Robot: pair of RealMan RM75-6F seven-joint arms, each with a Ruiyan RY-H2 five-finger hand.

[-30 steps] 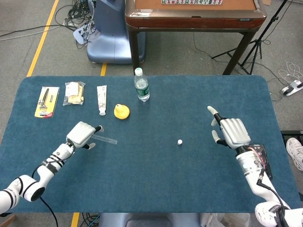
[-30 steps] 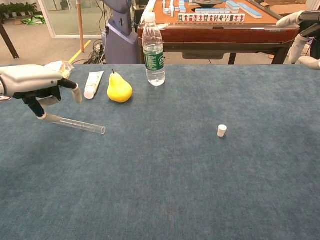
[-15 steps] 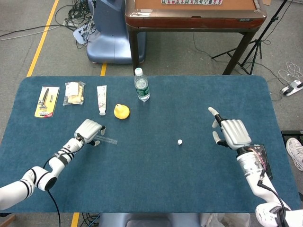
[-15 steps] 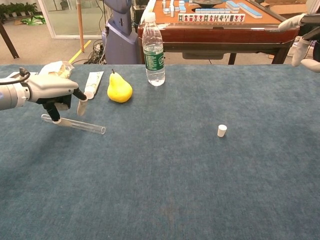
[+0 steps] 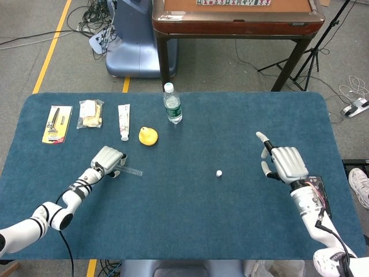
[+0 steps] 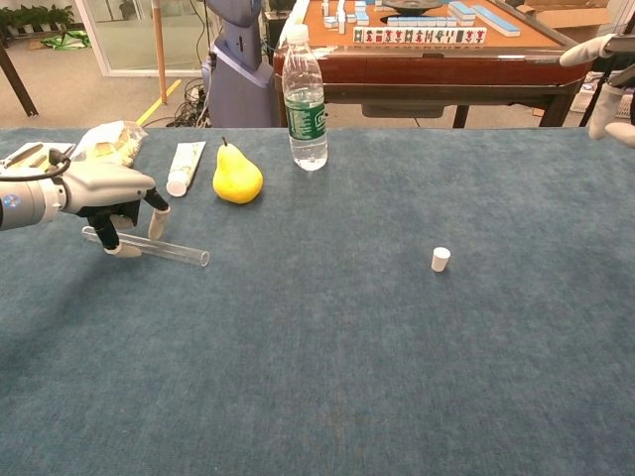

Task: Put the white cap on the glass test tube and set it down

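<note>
The glass test tube [image 5: 132, 171] [image 6: 151, 248] lies flat on the blue cloth at the left, its open end pointing right. My left hand [image 5: 108, 158] [image 6: 107, 194] sits low over the tube's closed end with its fingers curled down around it; a fingertip [image 6: 123, 250] touches the glass, but a firm grip does not show. The white cap [image 5: 219, 172] [image 6: 441, 259] stands alone in the middle of the table. My right hand [image 5: 283, 163] [image 6: 607, 59] hovers to the cap's right, fingers spread and holding nothing.
Along the far left stand a water bottle [image 5: 172, 104] [image 6: 305, 99], a yellow pear [image 5: 148, 136] [image 6: 237, 177], a toothpaste tube [image 5: 124, 122] [image 6: 185, 166], a snack packet [image 5: 90, 113] and a razor pack [image 5: 56, 123]. A wooden table [image 5: 230, 23] stands beyond the far edge.
My left hand has come forward and down over the tube's closed end, its fingers curling in. The tube and cap have stayed put. The right hand drifted slightly back and to the right.
</note>
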